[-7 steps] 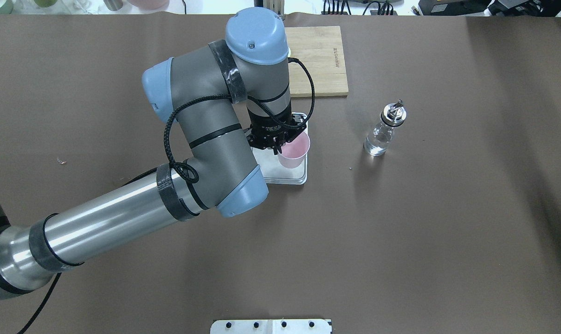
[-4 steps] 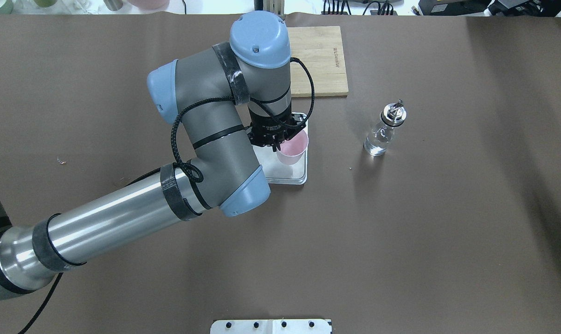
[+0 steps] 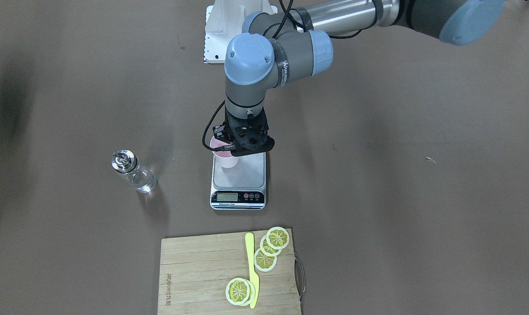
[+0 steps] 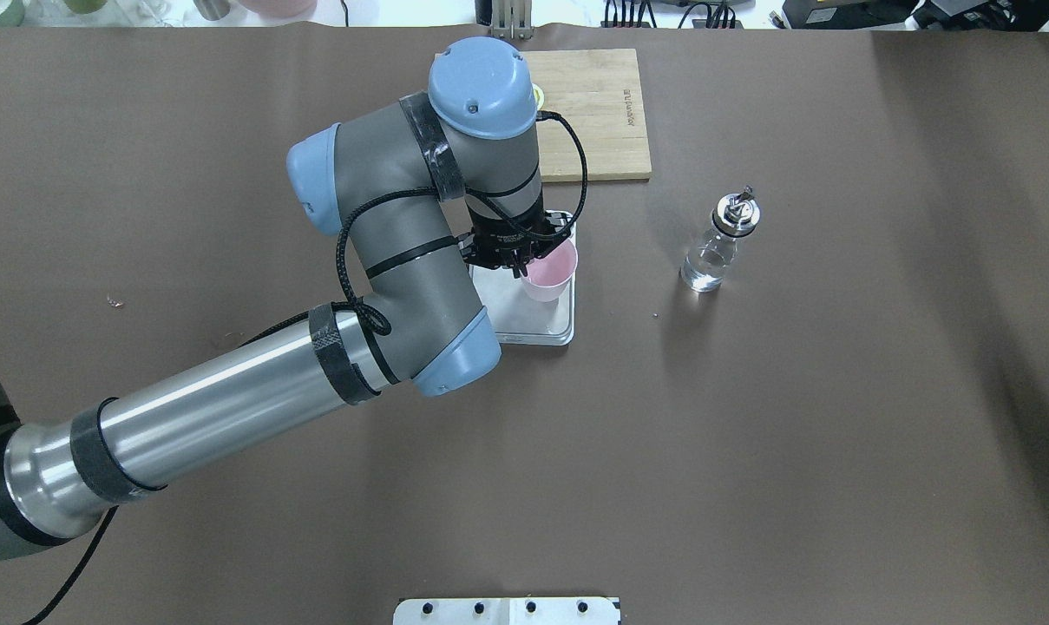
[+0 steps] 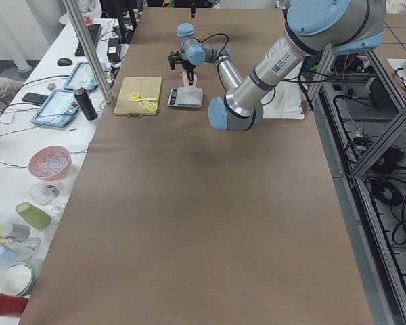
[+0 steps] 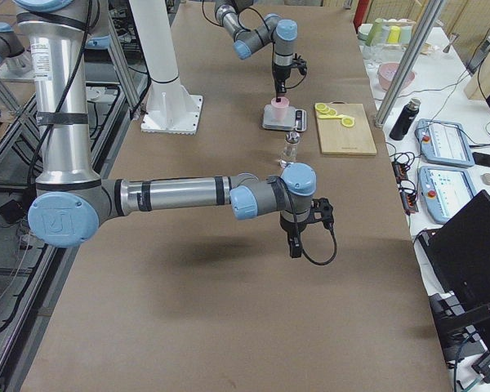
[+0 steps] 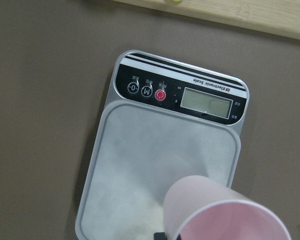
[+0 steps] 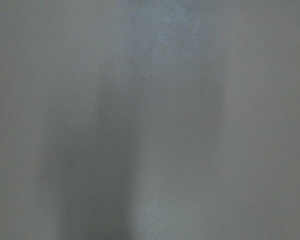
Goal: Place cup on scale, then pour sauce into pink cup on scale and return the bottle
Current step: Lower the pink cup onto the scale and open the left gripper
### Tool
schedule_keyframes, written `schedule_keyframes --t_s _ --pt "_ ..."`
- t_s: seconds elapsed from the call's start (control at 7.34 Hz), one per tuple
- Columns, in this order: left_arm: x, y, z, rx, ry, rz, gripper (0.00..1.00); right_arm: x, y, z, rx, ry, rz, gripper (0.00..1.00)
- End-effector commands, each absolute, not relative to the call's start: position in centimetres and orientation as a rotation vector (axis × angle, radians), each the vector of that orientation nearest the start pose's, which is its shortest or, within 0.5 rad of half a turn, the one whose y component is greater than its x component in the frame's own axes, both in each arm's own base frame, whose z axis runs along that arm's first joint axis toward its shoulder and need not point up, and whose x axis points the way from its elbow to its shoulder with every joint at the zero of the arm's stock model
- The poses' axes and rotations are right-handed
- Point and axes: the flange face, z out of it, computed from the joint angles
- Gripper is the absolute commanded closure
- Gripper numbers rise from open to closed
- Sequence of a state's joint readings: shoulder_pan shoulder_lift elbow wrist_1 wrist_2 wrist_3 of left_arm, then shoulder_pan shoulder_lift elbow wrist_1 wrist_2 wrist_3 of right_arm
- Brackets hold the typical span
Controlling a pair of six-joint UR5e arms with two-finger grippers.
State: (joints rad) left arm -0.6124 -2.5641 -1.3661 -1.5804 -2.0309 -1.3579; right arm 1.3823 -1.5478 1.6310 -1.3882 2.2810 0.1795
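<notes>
The pale-pink cup (image 4: 548, 276) is held by its rim in my left gripper (image 4: 520, 271), upright over the right part of the scale's grey platform (image 4: 537, 325). The front view shows the cup (image 3: 226, 158) low at the platform (image 3: 246, 173); I cannot tell whether it touches. The left wrist view shows the cup's rim (image 7: 225, 215) over the scale (image 7: 155, 160), whose display faces away from the robot. The clear bottle (image 4: 715, 247) with the silver pourer stands alone to the right. My right gripper (image 6: 294, 245) shows clearly only in the exterior right view, above bare table; I cannot tell its state.
A wooden cutting board (image 3: 229, 271) with lemon slices and a yellow knife lies beyond the scale, on the far side from the robot. The left arm's elbow (image 4: 385, 260) hangs over the table left of the scale. The robot's white base plate (image 4: 507, 610) is at the near edge.
The left arm has shifted slightly forward and the cup looks smaller, lowered toward the scale's platform. The bottle has not moved.
</notes>
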Motion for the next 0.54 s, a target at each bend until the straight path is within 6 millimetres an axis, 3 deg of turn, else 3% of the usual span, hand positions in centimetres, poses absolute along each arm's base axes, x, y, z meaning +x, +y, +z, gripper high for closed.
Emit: schedule_keyframes --t_s 0.0,0.41 --pt "57.44 -51.63 12.28 -0.079 0.885 -0.178 1.0 -3.03 -52.04 59.8 0.128 -0.739 -0.107 0.0" --pt "57.23 -51.48 12.66 -0.077 0.885 -0.175 1.0 -3.11 -52.04 59.8 0.127 -0.739 -0.108 0.0"
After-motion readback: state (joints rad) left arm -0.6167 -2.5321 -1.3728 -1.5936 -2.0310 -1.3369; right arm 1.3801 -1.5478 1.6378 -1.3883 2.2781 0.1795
